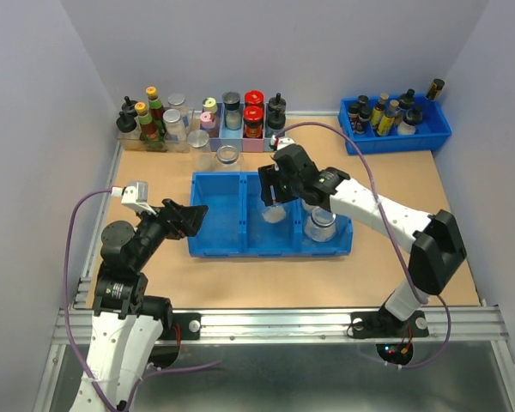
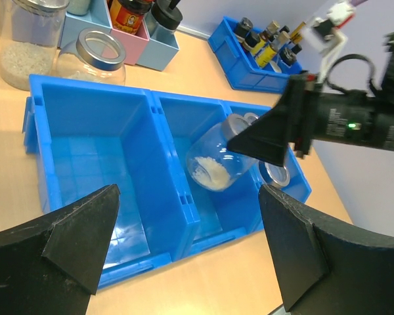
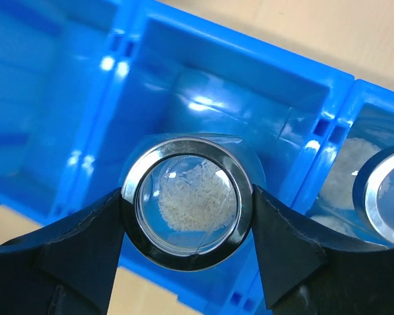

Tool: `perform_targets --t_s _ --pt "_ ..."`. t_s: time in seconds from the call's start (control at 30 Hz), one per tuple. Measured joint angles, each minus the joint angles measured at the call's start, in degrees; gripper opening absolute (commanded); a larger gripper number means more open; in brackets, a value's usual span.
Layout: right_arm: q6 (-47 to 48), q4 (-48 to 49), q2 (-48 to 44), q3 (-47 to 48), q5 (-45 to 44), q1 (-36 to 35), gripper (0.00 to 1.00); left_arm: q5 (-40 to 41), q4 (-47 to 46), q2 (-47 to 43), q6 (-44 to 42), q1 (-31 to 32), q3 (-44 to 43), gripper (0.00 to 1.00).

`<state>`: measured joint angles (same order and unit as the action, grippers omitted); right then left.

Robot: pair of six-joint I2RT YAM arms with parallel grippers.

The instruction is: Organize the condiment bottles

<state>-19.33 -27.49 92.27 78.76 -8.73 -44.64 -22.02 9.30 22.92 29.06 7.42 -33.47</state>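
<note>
Glass jar is hanging tilted over the blue bin's middle compartment, right gripper clamping its rim, base angled downward; left gripper is hovering, jaws wide, empty, near the bin's left end

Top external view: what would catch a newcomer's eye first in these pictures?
The right gripper holds a tilted glass jar with white grains by its rim over the middle compartment of the blue bin. A second jar stands in the right compartment, and the left gripper hovers open beside the bin.
</note>
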Motion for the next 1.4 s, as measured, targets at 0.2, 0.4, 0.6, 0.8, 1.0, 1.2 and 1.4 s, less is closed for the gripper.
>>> perform_targets --t_s 0.2,0.4,0.6,0.8,1.0,1.2,1.4 --pt "-0.79 1.81 7.67 0.09 -3.37 0.37 0.0 0.0 0.04 0.0 0.0 0.0 0.0 0.99" --pt "-2.69 4.83 12.33 3.1 -6.84 0.33 0.0 0.04 0.5 0.0 -0.02 0.0 0.0 0.99" --pt "-4.55 6.01 15.21 5.18 -10.51 0.31 0.06 0.07 0.85 -0.13 -0.02 0.0 0.0 0.99" --pt "-5.86 6.05 15.45 5.29 -14.38 -0.09 0.55 0.22 0.85 -0.26 -0.04 0.0 0.0 0.99" --pt "-4.42 6.1 15.69 5.42 -15.1 -1.09 0.91 0.24 0.85 -0.28 -0.04 0.0 0.0 0.99" --pt "-3.52 6.47 15.47 6.34 -15.3 -1.97 1.0 0.26 0.85 -0.28 -0.04 0.0 0.0 0.99" --pt "-1.97 6.19 11.74 6.56 -15.54 -2.01 1.0 0.28 0.85 -0.46 -0.04 0.0 0.0 0.99"
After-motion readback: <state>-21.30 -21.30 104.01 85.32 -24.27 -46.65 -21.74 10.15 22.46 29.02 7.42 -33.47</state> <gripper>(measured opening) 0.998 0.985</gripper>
